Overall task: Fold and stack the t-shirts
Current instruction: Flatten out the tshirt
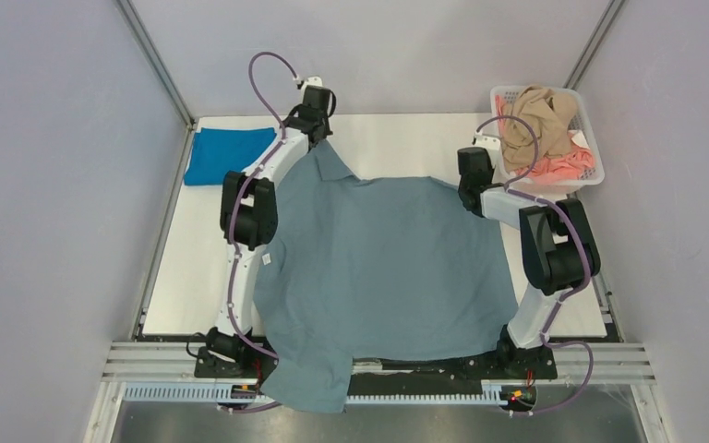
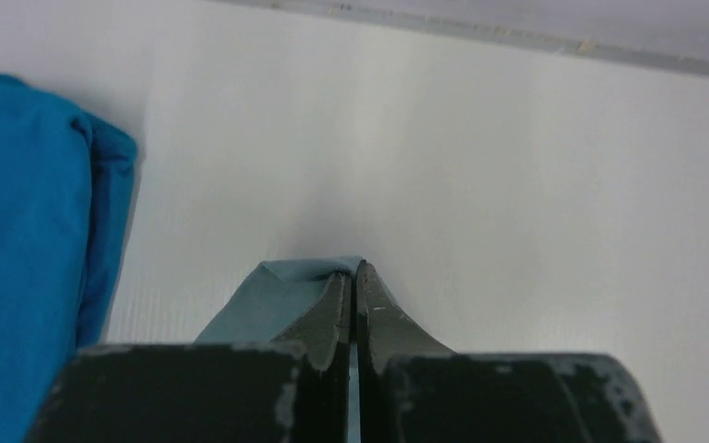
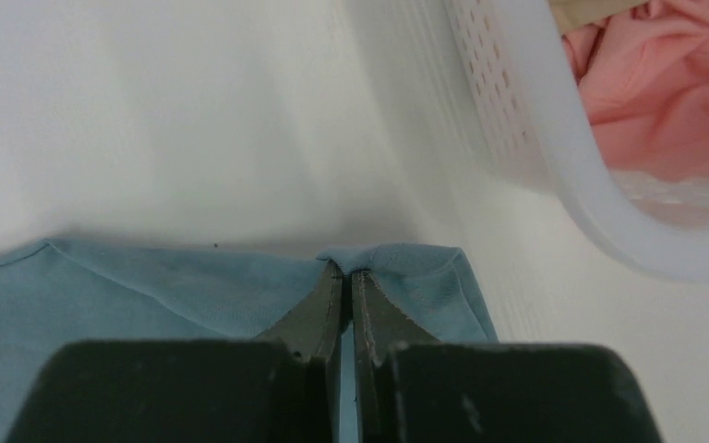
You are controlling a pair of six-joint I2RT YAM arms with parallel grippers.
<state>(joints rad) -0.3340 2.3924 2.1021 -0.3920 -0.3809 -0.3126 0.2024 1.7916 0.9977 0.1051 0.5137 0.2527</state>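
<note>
A dusty grey-blue t-shirt (image 1: 378,268) lies spread over the table, its near end hanging over the front rail. My left gripper (image 1: 312,129) is shut on its far left corner (image 2: 286,286), held up near the table's back. My right gripper (image 1: 473,189) is shut on its far right edge (image 3: 425,277). A folded bright blue t-shirt (image 1: 226,152) lies at the back left and shows in the left wrist view (image 2: 28,249). Tan (image 1: 540,120) and pink (image 1: 568,166) t-shirts lie in the basket.
A white perforated basket (image 1: 591,180) stands at the back right, close to my right gripper, and its wall shows in the right wrist view (image 3: 535,138). Grey walls enclose the white table (image 1: 185,277). A metal rail (image 1: 425,397) runs along the front.
</note>
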